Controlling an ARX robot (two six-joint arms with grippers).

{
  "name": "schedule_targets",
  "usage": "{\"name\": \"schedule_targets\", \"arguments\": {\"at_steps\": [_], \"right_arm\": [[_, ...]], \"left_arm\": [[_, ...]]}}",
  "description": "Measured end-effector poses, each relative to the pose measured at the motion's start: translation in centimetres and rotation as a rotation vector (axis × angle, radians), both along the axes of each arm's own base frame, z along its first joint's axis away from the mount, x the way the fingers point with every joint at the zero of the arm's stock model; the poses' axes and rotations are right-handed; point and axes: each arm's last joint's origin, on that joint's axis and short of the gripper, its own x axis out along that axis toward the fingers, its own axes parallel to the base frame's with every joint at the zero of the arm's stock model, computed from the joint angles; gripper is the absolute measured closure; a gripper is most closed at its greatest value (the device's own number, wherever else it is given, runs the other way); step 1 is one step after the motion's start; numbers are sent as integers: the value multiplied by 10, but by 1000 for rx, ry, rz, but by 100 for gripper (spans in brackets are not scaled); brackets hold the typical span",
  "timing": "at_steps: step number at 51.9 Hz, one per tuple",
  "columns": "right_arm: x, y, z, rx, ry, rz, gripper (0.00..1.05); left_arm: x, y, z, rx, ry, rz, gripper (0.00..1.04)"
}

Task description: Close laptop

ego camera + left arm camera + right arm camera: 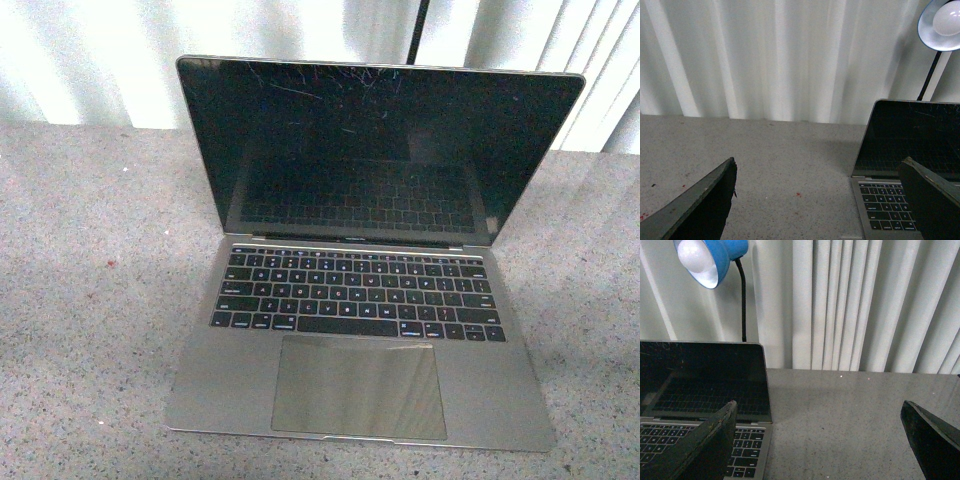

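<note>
**Front view**
- Laptop (pixel 365 300): sitting open near the middle of the table (pixel 90 300). The base is lying flat, with the keyboard and trackpad facing me. The lid is standing up and leaning slightly back. Its black screen is showing scratches along the top and mirroring the keys.
- Curtain (pixel 100 60): pale, hanging behind the table.
- Lamp stem (pixel 420 30): dark, rising behind the lid.
- Neither of my arms is showing here.

**Left wrist view**
- My left end effector (pixel 819 165): its two dark fingers (pixel 705 205) are standing wide apart and gripping nothing. Bare table is showing between them.
- Laptop (pixel 905 135): sitting open beside me. One finger is overlapping its keyboard in the picture, and I cannot tell whether they are touching.
- Lamp (pixel 942 22): blue shade with a white bulb, showing above the lid.

**Right wrist view**
- My right end effector (pixel 819 407): its fingers (pixel 932 440) are likewise spread wide and gripping nothing. Speckled table is showing between them.
- Laptop (pixel 700 385): sitting open beside me. The other finger is overlapping its keyboard in the picture, and again I cannot tell whether they are touching.
- The blue lamp (pixel 710 257) is showing above the lid, against the curtain.
</note>
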Motion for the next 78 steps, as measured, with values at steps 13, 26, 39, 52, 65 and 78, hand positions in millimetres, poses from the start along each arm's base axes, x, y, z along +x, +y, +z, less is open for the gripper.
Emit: {"name": "schedule_targets", "arguments": {"at_steps": [13,26,39,52,65,78], "right_arm": [[0,0,0,0,0,0,7],[0,0,0,0,0,0,7],[0,0,0,0,0,0,7],[0,0,0,0,0,0,7],[0,0,0,0,0,0,7],[13,-4,11,15,278,88,7]], "left_arm": [[0,0,0,0,0,0,7],[0,0,0,0,0,0,7],[0,0,0,0,0,0,7],[0,0,0,0,0,0,7],[0,0,0,0,0,0,7],[17,-5,4,-176,70,-48,7]]}}
